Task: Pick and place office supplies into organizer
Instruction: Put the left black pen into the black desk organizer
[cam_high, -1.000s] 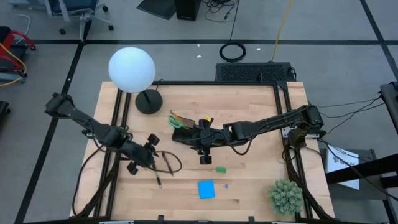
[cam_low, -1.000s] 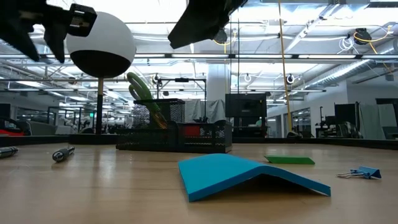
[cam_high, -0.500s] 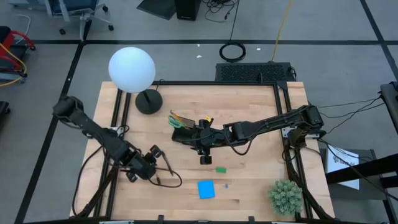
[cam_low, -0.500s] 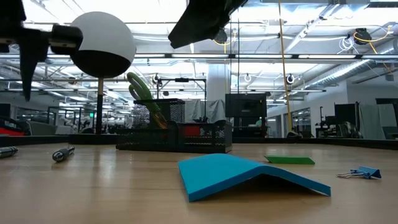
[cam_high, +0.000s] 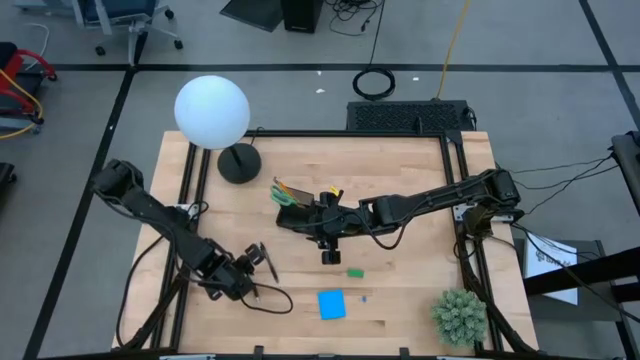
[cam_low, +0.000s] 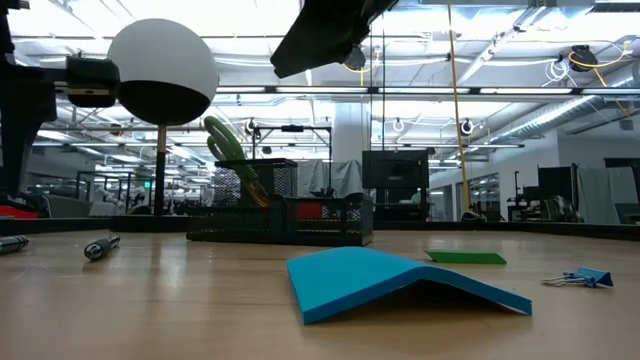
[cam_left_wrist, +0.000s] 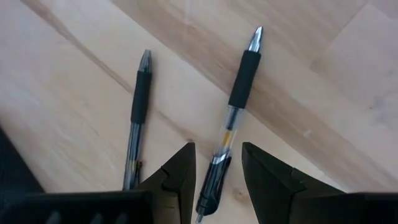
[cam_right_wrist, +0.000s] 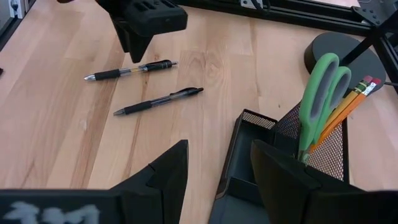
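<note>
Above one dark pen (cam_left_wrist: 231, 118), the left gripper (cam_left_wrist: 217, 171) fingers stand apart.

We look down on a light wooden table (cam_high: 400, 165) with a dark metal frame along its edges, standing on a grey floor (cam_high: 520, 60) marked with dark lines. A white globe lamp (cam_high: 212, 111) rises from a round black base (cam_high: 239, 163) near the far left of the table. Behind the table lie a coiled black cable (cam_high: 374, 83) and a black mesh box (cam_high: 408, 115). An office chair (cam_high: 125, 18) sits at the far left. From table height we see a large open hall with long bright ceiling lights (cam_low: 480, 12), overhead pipes, a white column (cam_low: 351, 150) and dark monitors (cam_low: 395, 170).
</note>
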